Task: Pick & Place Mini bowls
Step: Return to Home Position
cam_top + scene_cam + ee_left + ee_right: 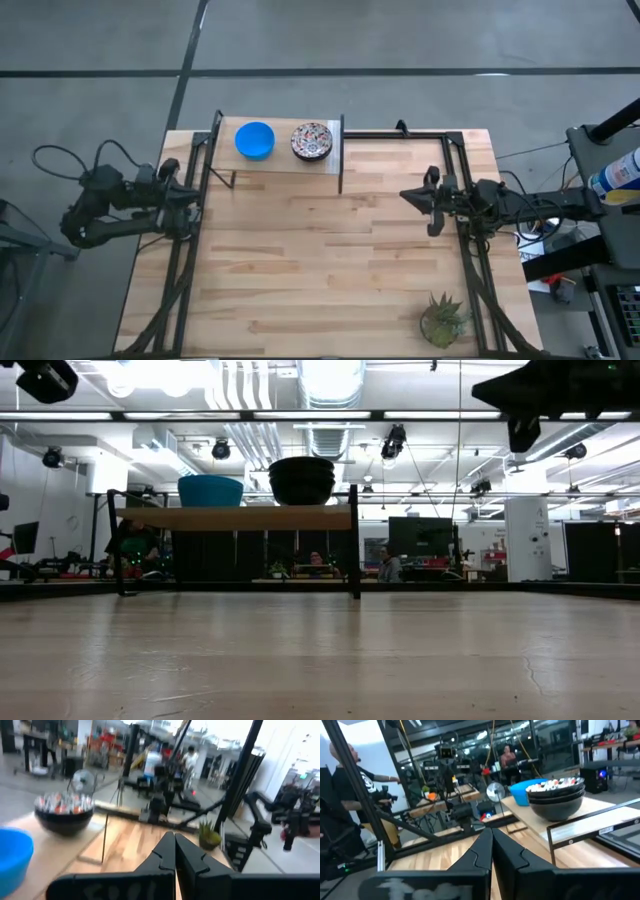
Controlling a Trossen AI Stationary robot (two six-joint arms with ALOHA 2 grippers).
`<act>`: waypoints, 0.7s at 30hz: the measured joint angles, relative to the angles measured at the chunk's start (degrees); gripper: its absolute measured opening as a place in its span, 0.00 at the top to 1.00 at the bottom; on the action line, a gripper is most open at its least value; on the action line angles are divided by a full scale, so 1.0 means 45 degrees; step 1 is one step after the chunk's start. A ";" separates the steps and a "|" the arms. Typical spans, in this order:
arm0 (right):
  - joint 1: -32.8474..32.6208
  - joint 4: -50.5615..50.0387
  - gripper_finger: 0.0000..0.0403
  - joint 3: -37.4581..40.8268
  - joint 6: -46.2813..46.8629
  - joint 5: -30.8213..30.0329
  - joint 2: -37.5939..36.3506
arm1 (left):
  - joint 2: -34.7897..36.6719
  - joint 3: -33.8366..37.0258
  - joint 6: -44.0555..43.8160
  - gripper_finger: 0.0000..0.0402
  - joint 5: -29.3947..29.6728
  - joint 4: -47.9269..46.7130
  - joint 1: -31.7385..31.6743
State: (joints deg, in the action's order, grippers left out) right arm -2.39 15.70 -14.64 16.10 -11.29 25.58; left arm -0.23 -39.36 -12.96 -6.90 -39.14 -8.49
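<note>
A blue mini bowl and a stack of patterned mini bowls stand side by side on a raised wooden shelf at the table's far edge. The low view shows the blue bowl and the dark-sided patterned stack on the shelf board. My left gripper waits at the table's left edge, shut, with the patterned stack and a blue bowl ahead. My right gripper hovers right of centre, shut, facing the patterned stack.
A small green potted plant stands near the table's near right corner. Black frame rails run along both sides of the table. The shelf's metal legs reach down to the tabletop. People show in the room beyond.
</note>
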 joint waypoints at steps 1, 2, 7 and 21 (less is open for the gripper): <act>0.0000 0.0011 0.98 0.0088 -0.0053 0.0005 -0.0206 | 0.0000 0.0110 0.0066 1.00 -0.0003 0.0376 0.0000; 0.0000 0.0032 0.98 0.0205 -0.0126 0.0005 -0.0408 | 0.0005 0.0283 0.0103 1.00 0.0011 0.0636 0.0000; 0.0000 0.0009 0.98 0.0802 -0.0297 0.0140 -0.1388 | 0.0012 0.1064 -0.0147 1.00 -0.0266 0.1341 0.0000; 0.0001 0.0028 0.98 0.1754 -0.0595 0.0548 -0.3163 | 0.0024 0.3427 -0.1289 1.00 -0.1078 0.4694 0.0000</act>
State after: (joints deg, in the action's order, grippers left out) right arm -2.39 15.83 -6.75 13.42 -8.82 11.35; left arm -0.12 -23.94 -18.76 -11.75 -18.02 -8.49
